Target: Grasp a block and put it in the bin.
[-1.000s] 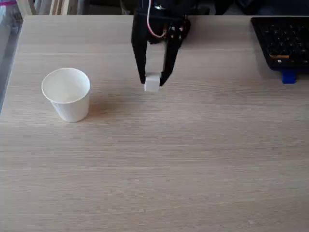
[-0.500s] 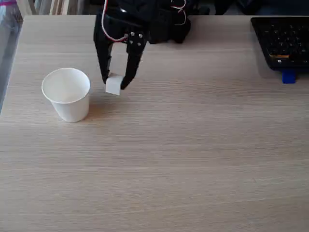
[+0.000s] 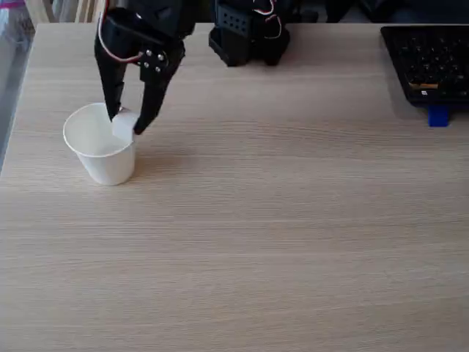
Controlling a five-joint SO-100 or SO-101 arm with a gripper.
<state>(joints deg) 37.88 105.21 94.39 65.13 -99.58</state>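
Jaws were clamped on the small white cube with rounded edges (image 3: 124, 125), one black finger on each side of it, fingertips pointing down. The black two-finger gripper (image 3: 126, 125) hung over the right part of the mouth of the white paper cup with a rolled rim (image 3: 101, 150), as the fixed view showed it. The cube sat at about rim height, above the cup's opening — not yet inside.

Progress, judged from this frame: grasp done, lift done, carry to the cup essentially done. Left to do: open the fingers so the cube falls in, then withdraw the arm. A slight shift toward the cup's centre could help, since the cube lay close to the right rim.

Orientation: a cube has no long axis to speak of; it appeared held roughly square, faces flat against the fingers. White on white made its edges hard to separate from the cup's inner wall. The cup stood upright on the pale wood-grain table (image 3: 293, 242), mouth up — its long axis vertical.
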